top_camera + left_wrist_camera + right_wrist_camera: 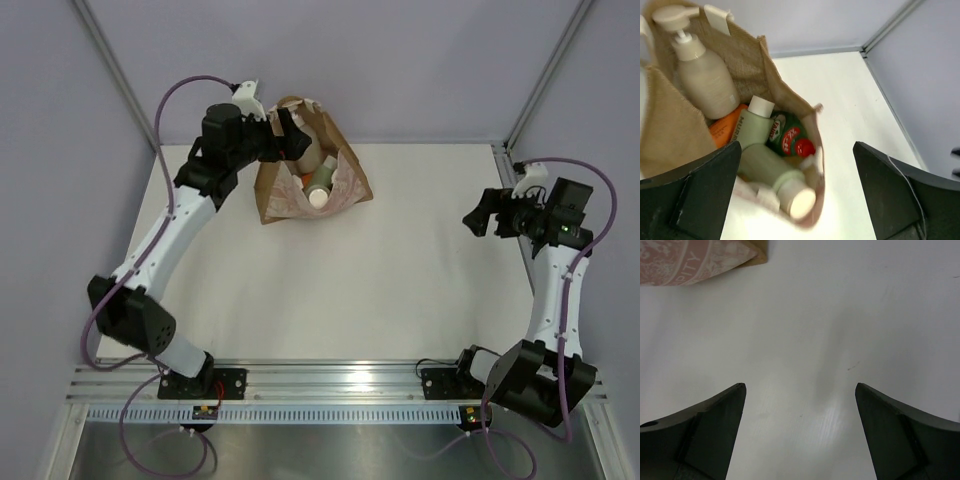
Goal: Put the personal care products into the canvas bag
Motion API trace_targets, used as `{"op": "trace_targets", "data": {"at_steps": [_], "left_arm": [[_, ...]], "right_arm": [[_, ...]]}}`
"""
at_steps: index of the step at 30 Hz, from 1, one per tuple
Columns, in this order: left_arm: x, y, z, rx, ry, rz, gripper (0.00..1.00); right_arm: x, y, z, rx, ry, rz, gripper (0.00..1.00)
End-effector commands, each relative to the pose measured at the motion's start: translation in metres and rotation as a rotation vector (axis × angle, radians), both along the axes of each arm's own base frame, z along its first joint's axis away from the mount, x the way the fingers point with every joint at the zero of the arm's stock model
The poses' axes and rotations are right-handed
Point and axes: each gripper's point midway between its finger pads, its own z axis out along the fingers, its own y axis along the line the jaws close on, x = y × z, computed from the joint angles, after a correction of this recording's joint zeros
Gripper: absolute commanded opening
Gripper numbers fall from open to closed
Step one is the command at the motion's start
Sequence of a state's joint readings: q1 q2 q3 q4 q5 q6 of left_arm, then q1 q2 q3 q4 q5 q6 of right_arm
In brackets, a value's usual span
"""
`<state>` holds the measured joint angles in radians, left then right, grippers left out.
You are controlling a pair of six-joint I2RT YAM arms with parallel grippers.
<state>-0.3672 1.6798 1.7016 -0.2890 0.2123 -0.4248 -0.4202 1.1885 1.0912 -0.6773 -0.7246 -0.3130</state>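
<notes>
My left gripper (797, 146) hangs spread wide and empty over the canvas bag (742, 55); the pump bottle (707, 80), orange bottle (725, 128) and green red-capped bottle (789, 137) sit inside. My right gripper (800, 386) is spread too, above the table (840, 315).

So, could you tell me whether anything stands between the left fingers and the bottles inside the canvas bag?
Nothing visible does: the left fingers hang open above the mouth of the canvas bag, and the bottles lie uncovered beneath them.
</notes>
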Motion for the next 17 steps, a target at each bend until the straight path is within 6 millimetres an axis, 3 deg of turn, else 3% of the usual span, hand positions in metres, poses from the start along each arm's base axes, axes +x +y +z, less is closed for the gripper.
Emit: {"op": "trace_targets", "data": {"at_steps": [1, 2, 3, 4, 5, 6, 7, 8, 10, 11, 16, 17], "left_arm": [[-0.078, 0.031, 0.056, 0.095, -0.274, -0.083, 0.99], [-0.089, 0.043, 0.05, 0.12, -0.279, -0.046, 0.99], [-0.12, 0.06, 0.067, 0.115, -0.34, -0.019, 0.99], [-0.132, 0.07, 0.056, 0.143, -0.336, 0.002, 0.99], [-0.14, 0.082, 0.018, 0.186, -0.277, 0.036, 0.99], [-0.151, 0.09, 0.012, 0.191, -0.276, 0.059, 0.99], [-0.174, 0.104, 0.018, 0.181, -0.312, 0.092, 0.99], [-0.181, 0.114, -0.007, 0.204, -0.274, 0.121, 0.99], [-0.206, 0.134, -0.008, 0.198, -0.296, 0.185, 0.99], [-0.211, 0.141, -0.022, 0.206, -0.274, 0.212, 0.99], [-0.236, 0.158, -0.034, 0.172, -0.272, 0.271, 0.99], [-0.24, 0.159, -0.034, 0.164, -0.275, 0.274, 0.99]], "right_arm": [[0.009, -0.042, 0.057, -0.187, -0.152, -0.217, 1.0], [0.009, -0.045, 0.069, -0.164, -0.174, -0.277, 0.99], [0.009, -0.048, 0.079, -0.161, -0.19, -0.31, 1.0], [0.008, -0.053, 0.083, -0.161, -0.19, -0.348, 1.0], [0.007, -0.051, 0.087, -0.143, -0.188, -0.363, 1.0], [0.003, -0.05, 0.09, -0.133, -0.179, -0.37, 0.99], [0.002, -0.05, 0.091, -0.124, -0.174, -0.381, 0.99], [0.0, -0.048, 0.093, -0.114, -0.173, -0.385, 1.0], [-0.005, -0.05, 0.094, -0.123, -0.164, -0.402, 0.99], [-0.007, -0.05, 0.096, -0.122, -0.17, -0.418, 0.99], [-0.014, -0.044, 0.106, -0.14, -0.225, -0.388, 1.0], [-0.015, -0.041, 0.119, -0.141, -0.285, -0.384, 1.0]]}}
